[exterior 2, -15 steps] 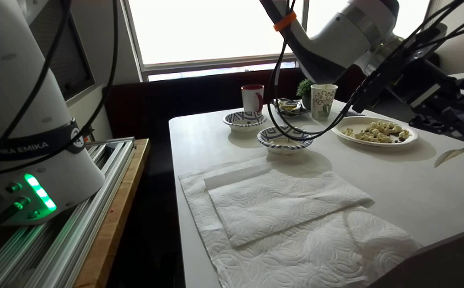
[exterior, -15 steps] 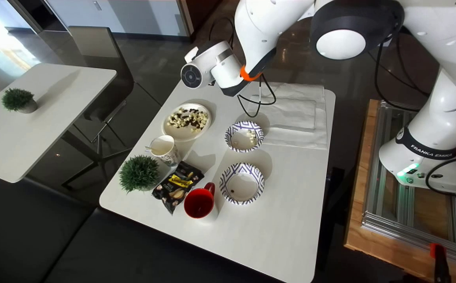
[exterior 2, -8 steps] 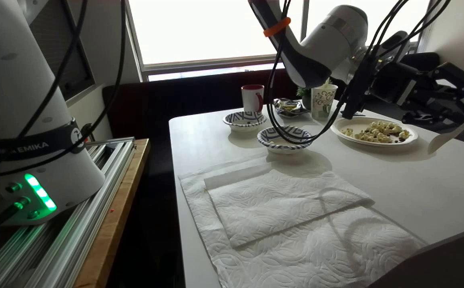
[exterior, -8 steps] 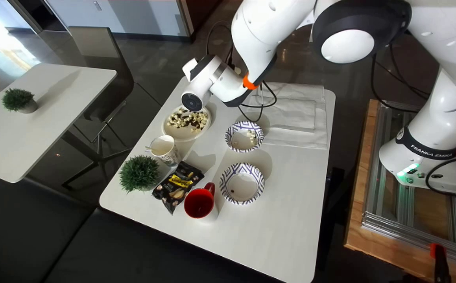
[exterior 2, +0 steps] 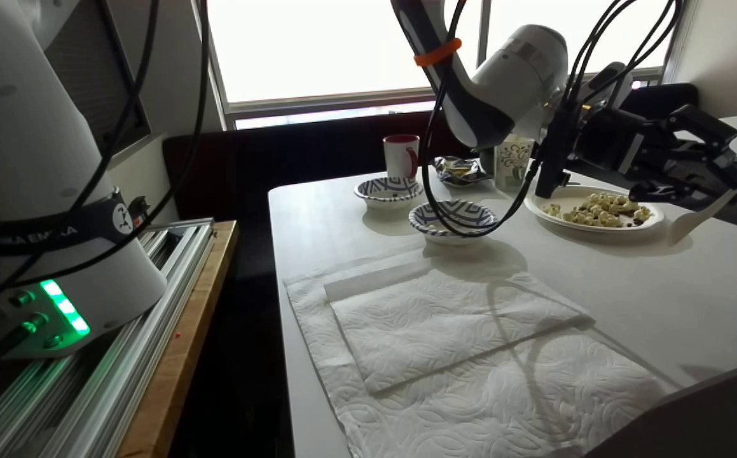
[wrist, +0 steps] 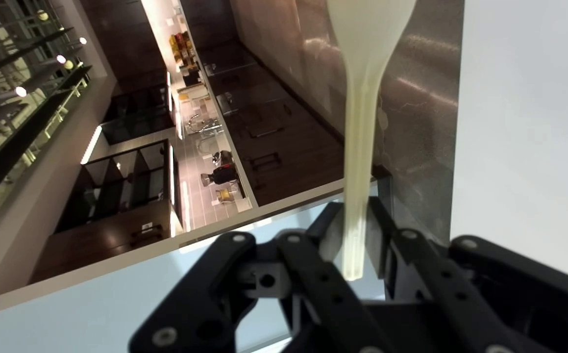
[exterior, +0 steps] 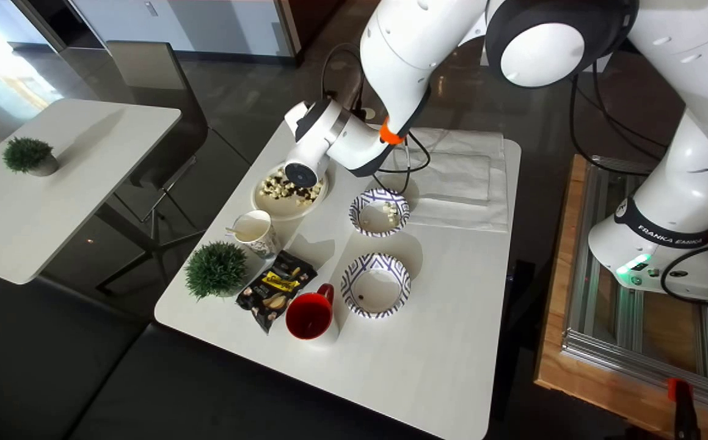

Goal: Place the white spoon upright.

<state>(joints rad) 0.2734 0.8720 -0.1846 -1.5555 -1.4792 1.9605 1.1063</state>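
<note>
Gripper (wrist: 354,233) jaws clamped on white spoon (wrist: 359,132) near handle end. In exterior view, spoon head points toward eight o'clock; plate (exterior 2: 559,196) farther, at nine. Slim handle might pivot during uprighting; low swing could clip plate.

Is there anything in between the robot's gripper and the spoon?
No, nothing visible is between them: in the wrist view, the gripper holds the spoon directly by its handle.
</note>
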